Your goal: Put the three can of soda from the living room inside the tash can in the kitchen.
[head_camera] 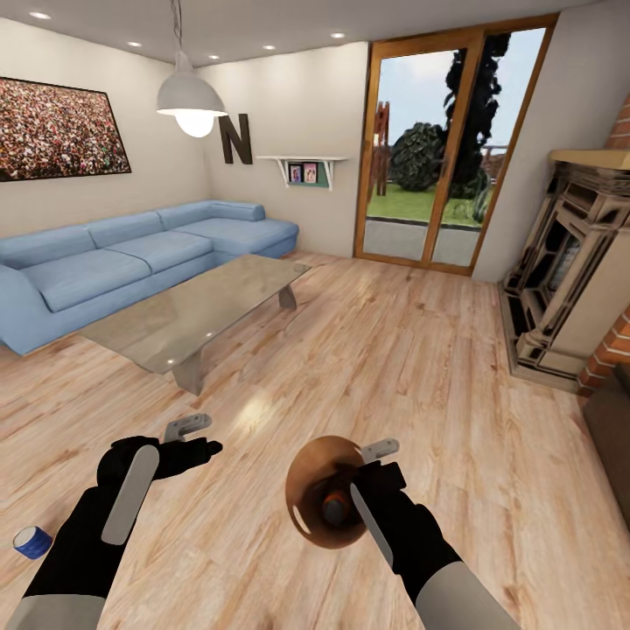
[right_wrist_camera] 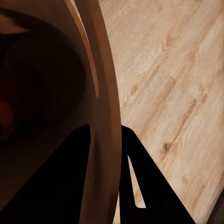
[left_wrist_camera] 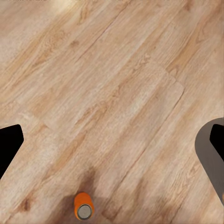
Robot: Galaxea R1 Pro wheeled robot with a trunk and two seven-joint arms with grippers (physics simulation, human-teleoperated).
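**Bin in one claw, two cans loose on the floor**

The living room spreads ahead: a blue sofa, a glass coffee table and a wide wood floor. The robot's right claw is clamped on the rim of the brown trash can, one finger inside and one outside the wall, holding it tilted with its mouth toward the camera. One orange soda can appears to lie inside it. The left claw hangs released and empty, fingers spread above bare boards. In the left wrist view an orange can stands upright on the floor, silver top up, at the bottom edge, left of centre. A blue can rests well to the robot's left. The left arm is the nearer to both, so the next pick probably falls to it, descending along the orange can's vertical axis.
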